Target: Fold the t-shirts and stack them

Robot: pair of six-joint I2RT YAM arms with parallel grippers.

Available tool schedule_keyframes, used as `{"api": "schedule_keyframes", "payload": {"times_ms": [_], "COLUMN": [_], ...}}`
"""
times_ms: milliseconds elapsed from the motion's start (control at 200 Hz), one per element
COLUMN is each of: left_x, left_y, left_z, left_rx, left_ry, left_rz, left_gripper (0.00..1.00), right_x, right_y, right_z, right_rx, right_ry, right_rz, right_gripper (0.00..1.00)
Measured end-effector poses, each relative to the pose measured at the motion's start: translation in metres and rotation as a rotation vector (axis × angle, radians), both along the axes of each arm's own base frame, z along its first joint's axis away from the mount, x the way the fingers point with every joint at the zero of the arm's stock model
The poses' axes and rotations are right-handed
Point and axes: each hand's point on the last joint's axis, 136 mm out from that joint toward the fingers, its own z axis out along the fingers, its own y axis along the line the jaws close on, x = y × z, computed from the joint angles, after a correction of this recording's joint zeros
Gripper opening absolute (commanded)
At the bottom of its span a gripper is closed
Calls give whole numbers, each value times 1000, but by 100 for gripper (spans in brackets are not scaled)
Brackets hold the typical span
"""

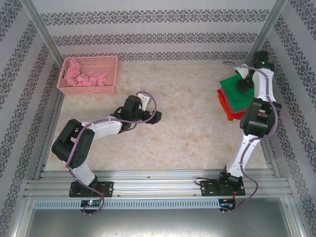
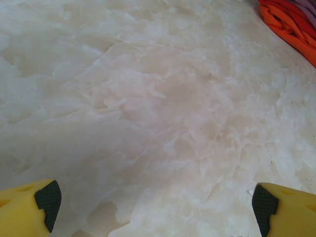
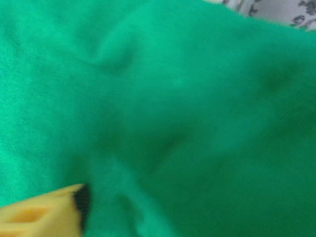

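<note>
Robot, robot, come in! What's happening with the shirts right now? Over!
Left tool open over the table. Right tool low over green t-shirt, jaws opening. Green tops red-orange stack; pink t-shirts wait in basket. Nothing blocking.

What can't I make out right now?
Right gripper: top view, its arm hides the jaws.
Shirts under the green shirt: top view, covered, uncountable.
Pink shirts in basket: top view, too small to count.
</note>
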Motion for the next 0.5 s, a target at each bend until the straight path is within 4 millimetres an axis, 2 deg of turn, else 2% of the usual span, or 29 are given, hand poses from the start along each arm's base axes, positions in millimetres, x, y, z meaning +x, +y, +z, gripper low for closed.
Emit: {"api": "schedule_keyframes", "payload": {"times_ms": [105,235,500], "left_x": [0,2,5], "left_y": [0,-1,-3], "left_z": [1,3,9], "left_rx": [-2,-9,-29], "left_ry": [-3,-14,-33], "left_rz": [1,0,1], "left_gripper": [100,100,100], "right_x": [4,0,-13], "right_y": [-8,-8,11], "right_z": [0,4,55], "right_rx": [-46,-58,-40], "right_ry": [-21,-42,-210], "right_rz": [-17,-31,-116], "right_gripper": [96,98,97]}}
